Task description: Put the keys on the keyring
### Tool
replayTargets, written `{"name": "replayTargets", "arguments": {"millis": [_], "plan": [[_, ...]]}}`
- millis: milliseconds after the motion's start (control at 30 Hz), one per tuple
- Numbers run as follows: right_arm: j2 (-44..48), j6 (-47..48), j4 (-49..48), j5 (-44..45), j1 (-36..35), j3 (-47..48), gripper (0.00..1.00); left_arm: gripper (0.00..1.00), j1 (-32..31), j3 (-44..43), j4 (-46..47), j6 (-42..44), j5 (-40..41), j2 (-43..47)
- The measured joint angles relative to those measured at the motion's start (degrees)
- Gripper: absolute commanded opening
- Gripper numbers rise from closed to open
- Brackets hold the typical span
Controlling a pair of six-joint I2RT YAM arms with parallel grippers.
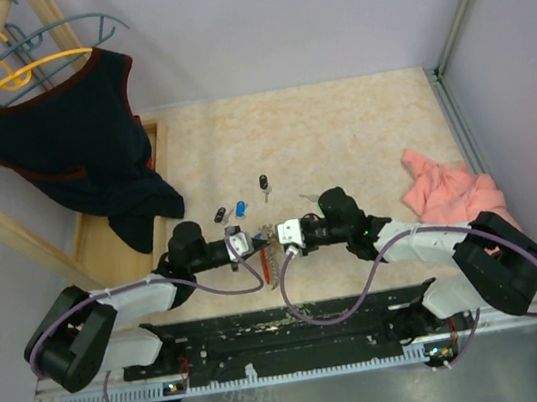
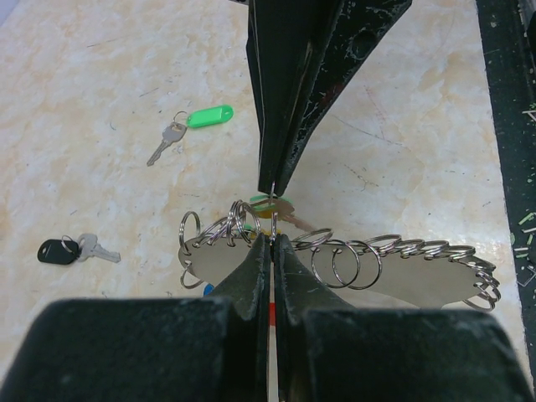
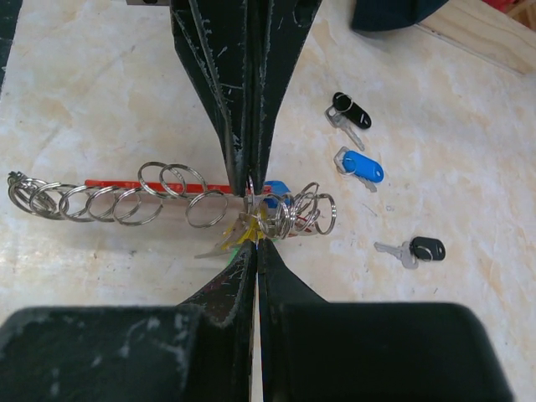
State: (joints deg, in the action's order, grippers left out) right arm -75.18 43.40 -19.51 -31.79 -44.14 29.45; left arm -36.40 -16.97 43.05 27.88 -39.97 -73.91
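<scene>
Keyring [image 2: 419, 280] is held above mid-surface [image 1: 340, 140], strung with split rings and a green-headed key [image 2: 264, 203]. Left tool [image 2: 272, 239] and right tool [image 3: 254, 243] are both clenched near one end, tip to tip. Loose keys [image 1: 239, 208] rest at its 12 o'clock.

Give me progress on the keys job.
Done: a yellowish key seems threaded on the keyring. In hand: left gripper and right gripper both shut, tips meeting at its rings. Remaining: green key, blue key, two black keys loose on the table.
</scene>
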Motion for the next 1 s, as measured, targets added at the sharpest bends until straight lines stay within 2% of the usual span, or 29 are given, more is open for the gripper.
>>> {"name": "replayTargets", "arguments": {"millis": [367, 1000], "plan": [[0.0, 0.0, -3.7, -0.7, 0.0, -0.2, 0.0, 0.01, -0.5, -0.3, -0.7, 0.5, 0.5, 0.0], [0.0, -0.4, -2.7, -2.4, 0.0, -0.2, 0.0, 0.01, -0.5, -0.3, -0.7, 0.5, 0.6, 0.0]]}}
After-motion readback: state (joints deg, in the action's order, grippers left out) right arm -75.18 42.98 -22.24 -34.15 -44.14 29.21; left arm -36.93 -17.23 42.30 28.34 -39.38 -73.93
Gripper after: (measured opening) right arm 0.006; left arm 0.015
